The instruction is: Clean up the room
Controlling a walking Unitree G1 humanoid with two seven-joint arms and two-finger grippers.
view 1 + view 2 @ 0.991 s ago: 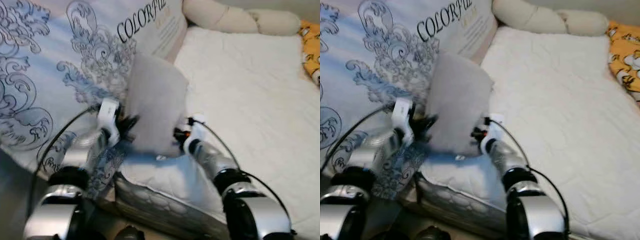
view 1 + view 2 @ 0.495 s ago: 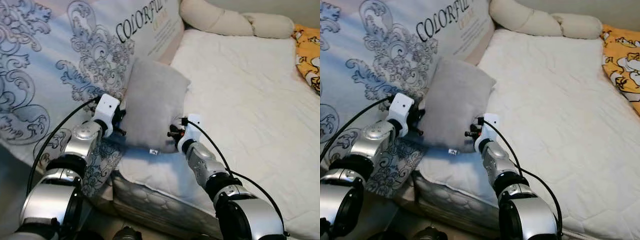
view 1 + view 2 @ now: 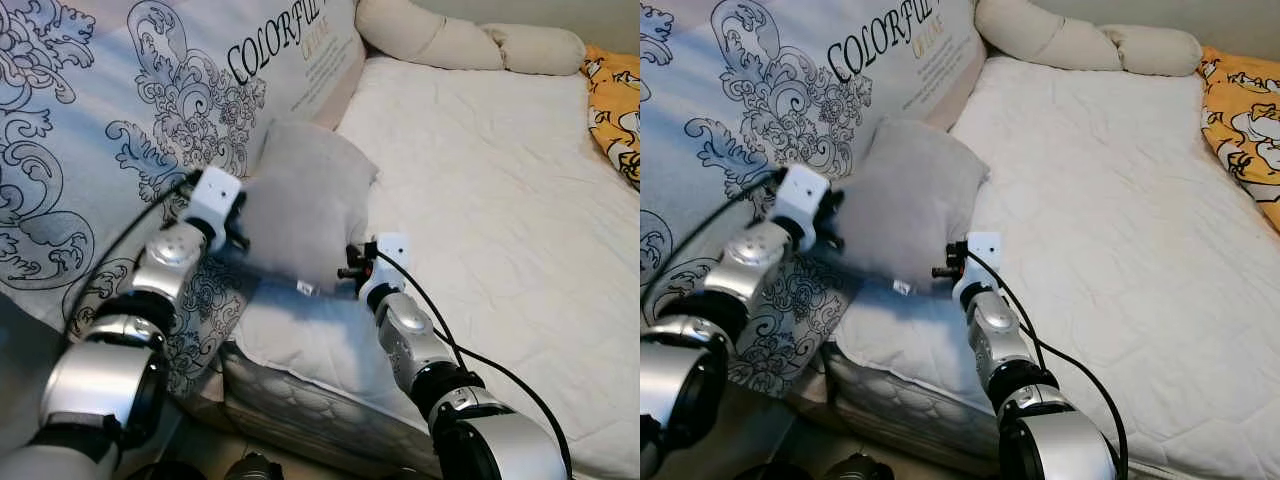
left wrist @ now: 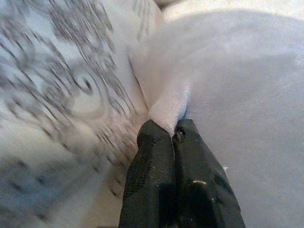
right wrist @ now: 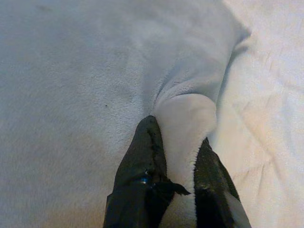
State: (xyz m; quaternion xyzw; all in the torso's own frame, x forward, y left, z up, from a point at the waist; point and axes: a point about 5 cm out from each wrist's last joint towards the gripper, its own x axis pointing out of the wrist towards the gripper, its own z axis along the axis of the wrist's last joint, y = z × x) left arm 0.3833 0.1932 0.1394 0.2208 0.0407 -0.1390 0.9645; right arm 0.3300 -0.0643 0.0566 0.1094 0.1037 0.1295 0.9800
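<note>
- At the near corner of the bed, a grey cushion (image 3: 305, 215) is held between the two arms, over the edge of the white quilted mattress cover (image 3: 500, 190).
- The left gripper (image 4: 174, 132) is clenched on the cushion's edge; its two black fingers (image 4: 152, 161) press together with a fold of the grey fabric pinched at their tips.
- The right gripper (image 5: 178, 137) grasps the cushion's opposite edge, with a thick fold of the grey plush wedged between its fingers (image 5: 142, 156), which stand slightly apart around it.
- The cushion is tilted, its upper corner toward the head of the bed and its lower edge, with a small white tag (image 3: 304, 288), hanging just above the mattress cover.
- To the robot's left, a large pale blue packaged item (image 3: 130, 130) printed with grey scrollwork and the word "COLORFUL" leans beside the bed, touching the cushion's left side.
- At the far end of the bed lies a long cream bolster (image 3: 460, 42).
- On the far right edge of the bed sits a yellow patterned fabric (image 3: 1245, 110).
- The silver left arm (image 3: 160, 280) reaches up along the blue packaging; the silver right arm (image 3: 410, 340) reaches over the mattress corner.
</note>
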